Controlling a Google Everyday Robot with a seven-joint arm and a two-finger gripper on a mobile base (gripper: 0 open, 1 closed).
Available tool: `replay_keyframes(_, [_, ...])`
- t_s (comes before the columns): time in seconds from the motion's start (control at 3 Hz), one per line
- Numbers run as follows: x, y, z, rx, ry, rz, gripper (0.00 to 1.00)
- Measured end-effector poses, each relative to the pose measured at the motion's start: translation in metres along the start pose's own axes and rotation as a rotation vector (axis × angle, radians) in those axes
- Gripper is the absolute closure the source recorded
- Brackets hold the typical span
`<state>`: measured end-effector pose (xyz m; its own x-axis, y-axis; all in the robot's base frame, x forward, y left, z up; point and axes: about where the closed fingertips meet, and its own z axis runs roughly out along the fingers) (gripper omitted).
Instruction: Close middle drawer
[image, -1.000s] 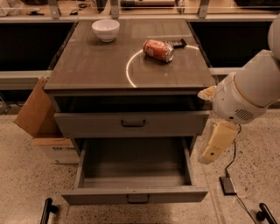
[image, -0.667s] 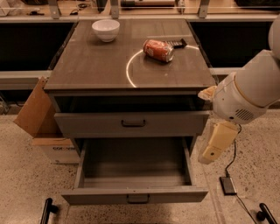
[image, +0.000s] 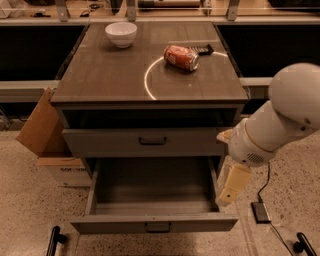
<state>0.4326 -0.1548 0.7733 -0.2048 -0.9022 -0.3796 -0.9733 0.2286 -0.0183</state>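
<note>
The cabinet (image: 150, 117) stands between a white arm (image: 280, 125) on its right and a cardboard box (image: 42, 130) leaning on its left. The middle drawer (image: 150, 222) is pulled far out below the taller drawer (image: 145, 142). The end effector (image: 231, 187) hangs just beside the middle drawer's right wall; it is open. On the worktop (image: 110, 75) are a white bowl (image: 121, 34) and a dented can (image: 181, 57).

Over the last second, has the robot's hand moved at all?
Yes. The hand has dropped lower and slightly left, from beside the top drawer front down to the open middle drawer, at its right side.
</note>
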Motion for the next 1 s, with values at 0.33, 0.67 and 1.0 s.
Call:
replay_keyframes(0.33, [0.023, 0.006, 0.058, -0.059, -0.039, 0.015, 0.00])
replay_keyframes(0.67, [0.024, 0.006, 0.066, -0.055, -0.037, -0.001, 0.00])
replay_keyframes(1.0, [0.038, 0.014, 0.098, -0.092, -0.047, -0.030, 0.00])
